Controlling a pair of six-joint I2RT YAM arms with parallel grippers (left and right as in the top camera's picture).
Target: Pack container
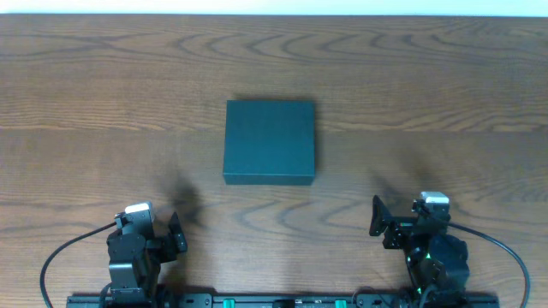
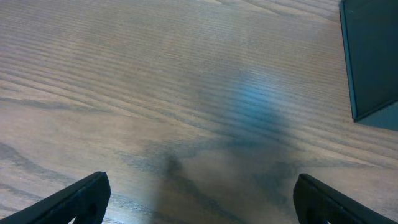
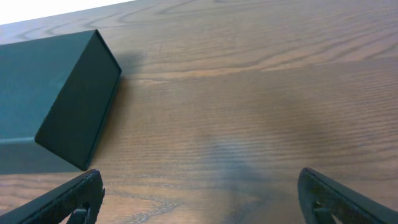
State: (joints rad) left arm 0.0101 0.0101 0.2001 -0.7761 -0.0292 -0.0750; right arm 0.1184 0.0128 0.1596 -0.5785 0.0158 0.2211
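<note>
The dark teal-green container [image 1: 270, 141] lies closed in the middle of the wooden table. Its corner shows at the top right of the left wrist view [image 2: 372, 56] and at the left of the right wrist view [image 3: 56, 106]. My left gripper [image 1: 175, 233] is open and empty at the near left, its fingers wide apart over bare wood [image 2: 199, 202]. My right gripper [image 1: 378, 218] is open and empty at the near right, fingers wide apart [image 3: 199, 199]. Both are well short of the container. No snack packets are in view.
The wooden table [image 1: 103, 103] runs to a pale far edge at the top of the overhead view. A black rail [image 1: 274, 299] with the arm bases lies along the near edge.
</note>
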